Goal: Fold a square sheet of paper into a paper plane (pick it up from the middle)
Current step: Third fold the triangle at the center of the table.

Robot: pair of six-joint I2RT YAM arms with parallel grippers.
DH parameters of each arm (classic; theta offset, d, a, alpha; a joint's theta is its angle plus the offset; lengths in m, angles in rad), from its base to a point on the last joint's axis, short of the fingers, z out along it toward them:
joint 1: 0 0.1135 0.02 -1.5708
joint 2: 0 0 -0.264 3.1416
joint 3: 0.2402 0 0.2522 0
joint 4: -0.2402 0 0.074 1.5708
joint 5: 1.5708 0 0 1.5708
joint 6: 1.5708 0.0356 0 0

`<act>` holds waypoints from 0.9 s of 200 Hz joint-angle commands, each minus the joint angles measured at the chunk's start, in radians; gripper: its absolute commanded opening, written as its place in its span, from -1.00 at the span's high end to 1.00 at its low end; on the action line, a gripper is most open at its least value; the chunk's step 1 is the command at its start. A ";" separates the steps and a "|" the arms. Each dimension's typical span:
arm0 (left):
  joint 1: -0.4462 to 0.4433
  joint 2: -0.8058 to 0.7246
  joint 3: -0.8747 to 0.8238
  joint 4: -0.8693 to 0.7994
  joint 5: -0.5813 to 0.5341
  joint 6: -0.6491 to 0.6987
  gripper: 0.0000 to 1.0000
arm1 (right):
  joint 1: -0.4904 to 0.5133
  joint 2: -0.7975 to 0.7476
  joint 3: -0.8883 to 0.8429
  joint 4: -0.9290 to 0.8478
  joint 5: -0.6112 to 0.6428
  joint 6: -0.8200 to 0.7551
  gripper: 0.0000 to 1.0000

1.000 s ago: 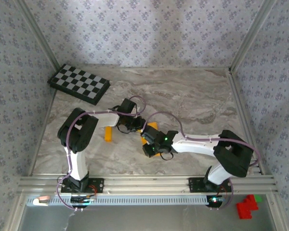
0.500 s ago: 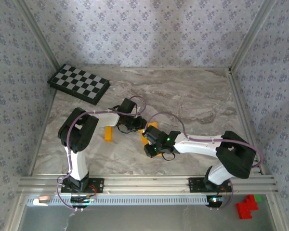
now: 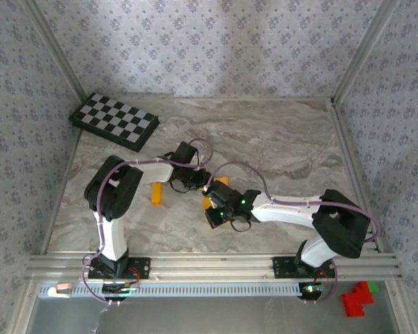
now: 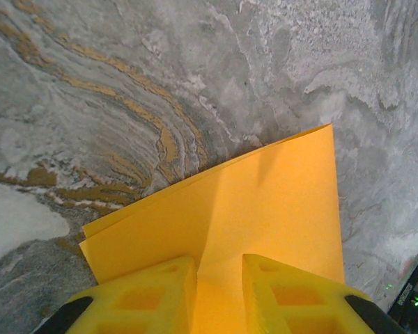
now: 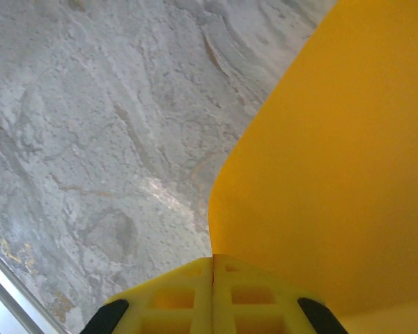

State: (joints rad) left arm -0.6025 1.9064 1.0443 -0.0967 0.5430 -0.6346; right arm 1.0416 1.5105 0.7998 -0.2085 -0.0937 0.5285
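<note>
Top view high, looking down, wrist views close (sharing the paper (image 4: 265, 209))

A table (image 3: 285, 146) with a grey marble-patterned top, veined in white and streaked with brownish gold, is edged by metal rails. A small orange block (image 3: 156, 194) is laid on it. A black-and-white checkered board (image 3: 114, 121) is set well behind and to the left of the block, at the far corner. A folded orange-yellow sheet of paper (image 3: 220, 184) is seen near the block, to its right. It does not rest flat on the top.
</note>
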 commanded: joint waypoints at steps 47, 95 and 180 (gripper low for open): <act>-0.003 -0.061 -0.073 -0.094 -0.066 0.022 0.48 | 0.023 0.003 -0.015 0.029 -0.019 0.047 0.87; -0.008 -0.091 -0.057 -0.099 -0.048 0.009 0.46 | 0.022 0.028 -0.037 0.067 -0.029 0.060 0.88; -0.031 -0.045 -0.030 -0.098 -0.047 0.007 0.44 | 0.004 0.021 -0.048 0.082 -0.034 0.056 0.88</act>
State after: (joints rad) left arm -0.6277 1.8355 0.9920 -0.1585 0.5083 -0.6327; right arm 1.0561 1.5330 0.7635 -0.1318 -0.1211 0.5728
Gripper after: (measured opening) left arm 0.281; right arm 0.061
